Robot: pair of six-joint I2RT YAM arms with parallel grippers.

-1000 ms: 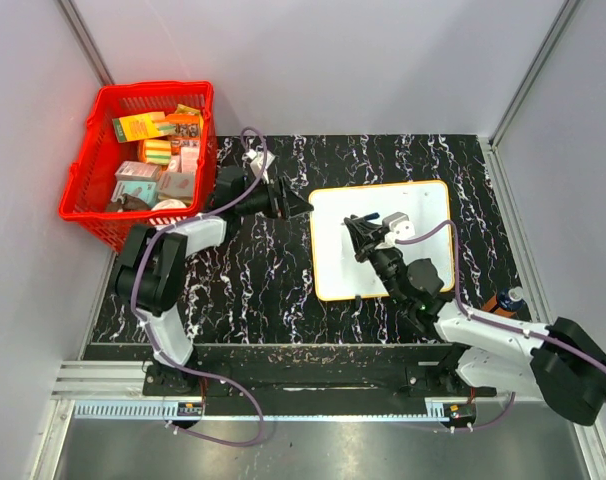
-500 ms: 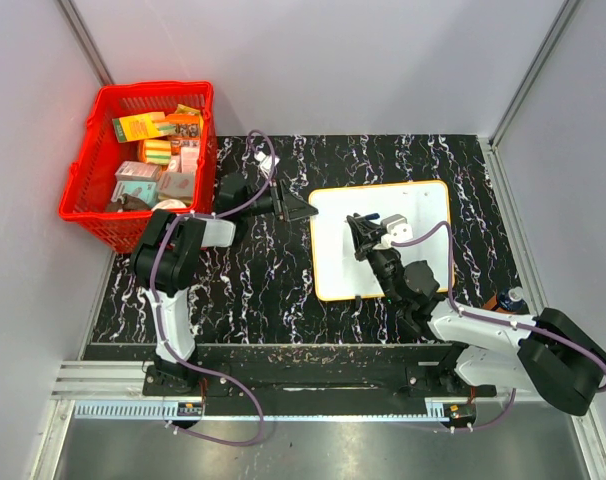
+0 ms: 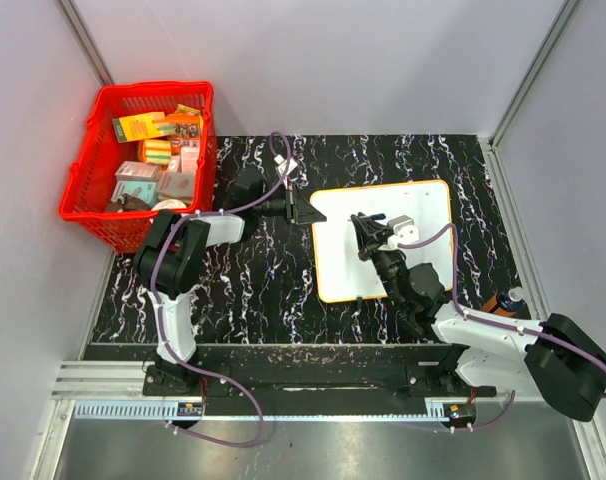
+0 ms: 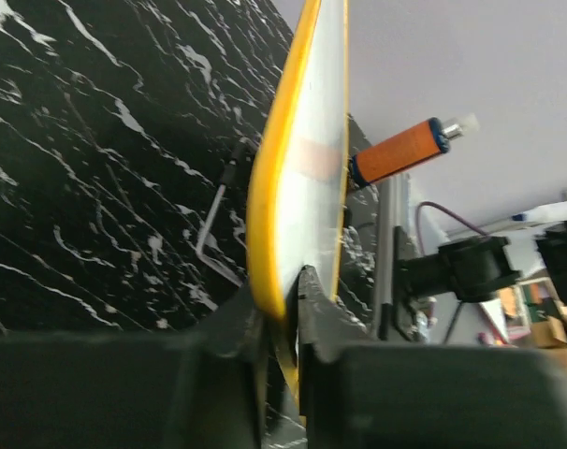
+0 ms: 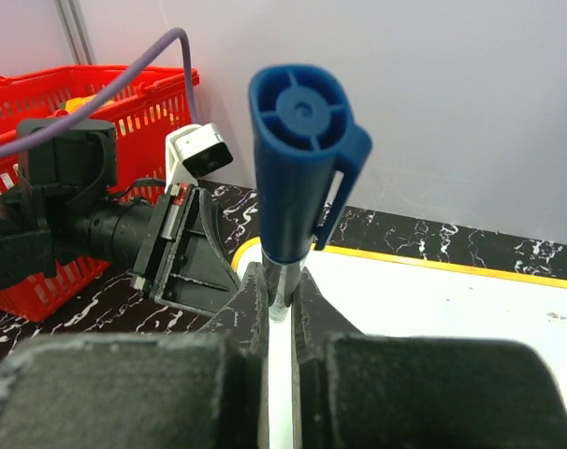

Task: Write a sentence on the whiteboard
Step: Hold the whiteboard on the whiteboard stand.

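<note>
The whiteboard [image 3: 333,255] is propped up above the table [image 3: 253,290], and everything else is best placed from it. The left hand [image 3: 308,212] reaches in at the whiteboard's left edge, toward the far corner. The left wrist view shows its fingers [image 4: 321,323] one on each face of the orange-yellow rim [image 4: 265,206], pressed onto it, most likely to pin the whiteboard against sliding under pen strokes. The right hand [image 3: 363,225] hangs over the whiteboard's left-centre, clamped on a marker [image 5: 298,159] whose blue clipped end stands up toward the wrist camera. The writing end is hidden below the fingers, so I cannot tell whether it touches the surface. No words show on the white face. Open white room runs rightward from the marker, enough for a line of writing, though the right arm lies over the near right part. The red basket [image 3: 83,190] stands well left of the whiteboard, with the left arm across its near right corner, and an orange cylinder [image 3: 500,300] lies just off the near right corner.
</note>
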